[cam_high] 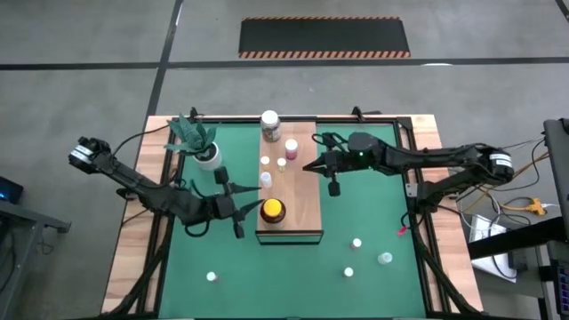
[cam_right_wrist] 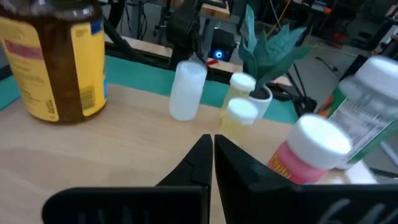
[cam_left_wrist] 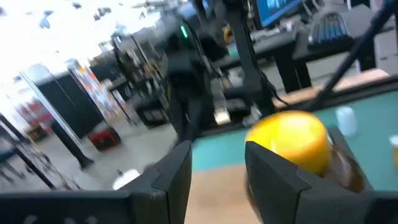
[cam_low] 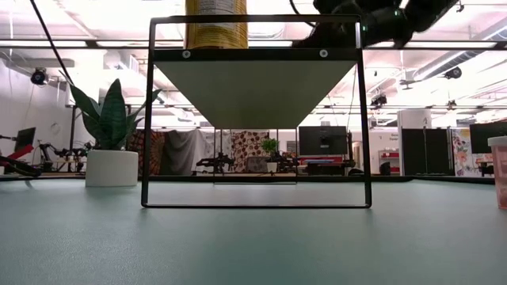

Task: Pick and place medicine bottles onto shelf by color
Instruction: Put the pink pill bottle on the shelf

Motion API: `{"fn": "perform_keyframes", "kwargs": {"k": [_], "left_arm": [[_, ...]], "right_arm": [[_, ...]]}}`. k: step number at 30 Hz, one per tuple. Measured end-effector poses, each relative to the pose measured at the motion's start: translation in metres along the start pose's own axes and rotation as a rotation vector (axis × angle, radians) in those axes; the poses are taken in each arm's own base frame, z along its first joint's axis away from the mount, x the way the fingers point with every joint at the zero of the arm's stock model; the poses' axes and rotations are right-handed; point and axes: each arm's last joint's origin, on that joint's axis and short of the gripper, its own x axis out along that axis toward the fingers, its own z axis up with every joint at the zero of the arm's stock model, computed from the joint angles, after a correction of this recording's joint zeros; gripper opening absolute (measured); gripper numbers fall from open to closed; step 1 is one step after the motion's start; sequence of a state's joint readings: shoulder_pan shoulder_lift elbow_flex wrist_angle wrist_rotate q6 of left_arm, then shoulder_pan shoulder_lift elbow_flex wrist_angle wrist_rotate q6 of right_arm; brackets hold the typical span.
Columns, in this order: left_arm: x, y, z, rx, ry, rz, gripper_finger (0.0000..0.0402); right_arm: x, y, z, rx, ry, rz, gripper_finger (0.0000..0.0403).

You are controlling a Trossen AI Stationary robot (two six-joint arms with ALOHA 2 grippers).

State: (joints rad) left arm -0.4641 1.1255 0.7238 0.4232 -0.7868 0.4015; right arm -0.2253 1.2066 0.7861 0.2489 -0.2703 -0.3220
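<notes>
Right now the amber yellow-lidded jar (cam_high: 272,211) stands upright on the shelf (cam_high: 300,191), at its near end, lid up, long axis vertical. Left gripper (cam_high: 240,212) sits just beside it on the shelf's left edge, fingers partway spread with nothing between them; in the left wrist view the yellow lid (cam_left_wrist: 292,140) lies just past one finger (cam_left_wrist: 273,180), off to the side, not in the gap. So jar is not pinched: gripper beside it, not around it. Whether a finger touches the jar can't be told.

Farther up the shelf: small white-capped bottles (cam_high: 266,161), a pink bottle (cam_high: 291,146), and the white-lidded jar (cam_high: 269,119) at the far end. Right gripper (cam_high: 334,188) hangs at the shelf's right edge about mid-length, fingers pressed together, empty; its wrist view looks across the board at the amber jar (cam_right_wrist: 59,59), a clear bottle (cam_right_wrist: 188,90) and pink bottle (cam_right_wrist: 308,155).

Loose bottles (cam_high: 356,242) lie on the green mat (cam_high: 302,276) toward the near right, one more (cam_high: 212,276) near left. Judging by position, right arm is nearer the right-hand group, left arm nearer the lone one. Potted plant (cam_high: 203,142) stands far left of the shelf, out of the way.
</notes>
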Motion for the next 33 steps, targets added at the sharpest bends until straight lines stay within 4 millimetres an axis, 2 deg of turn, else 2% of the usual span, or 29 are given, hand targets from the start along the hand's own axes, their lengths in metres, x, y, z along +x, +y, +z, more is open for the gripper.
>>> {"fn": "perform_keyframes", "kwargs": {"k": [4,10,18,20,25,29,33], "left_arm": [[0.000,0.004,0.008,0.050,-0.064,0.032,0.0134],[-0.001,0.005,0.011,0.038,-0.087,0.044,0.0134],[-0.001,0.005,0.011,0.031,-0.087,0.043,0.0134],[0.000,0.005,0.011,0.032,-0.086,0.043,0.0134],[0.001,0.004,0.010,0.032,-0.086,0.043,0.0134],[0.002,0.000,0.005,0.049,-0.072,0.035,0.0134],[0.004,-0.005,-0.002,0.071,-0.052,0.025,0.0134]], "right_arm": [[0.005,0.004,-0.016,0.043,-0.017,-0.005,0.0009],[0.005,0.011,-0.038,0.161,0.058,-0.003,0.0009],[-0.002,0.023,-0.042,0.229,0.068,0.023,0.0009],[-0.001,0.025,-0.041,0.245,0.096,-0.021,0.0009],[0.001,0.025,-0.027,0.231,0.298,-0.153,0.0009],[0.000,0.017,0.003,0.166,0.314,-0.143,0.0009],[0.002,-0.004,0.035,0.100,0.315,-0.165,0.0009]]}}
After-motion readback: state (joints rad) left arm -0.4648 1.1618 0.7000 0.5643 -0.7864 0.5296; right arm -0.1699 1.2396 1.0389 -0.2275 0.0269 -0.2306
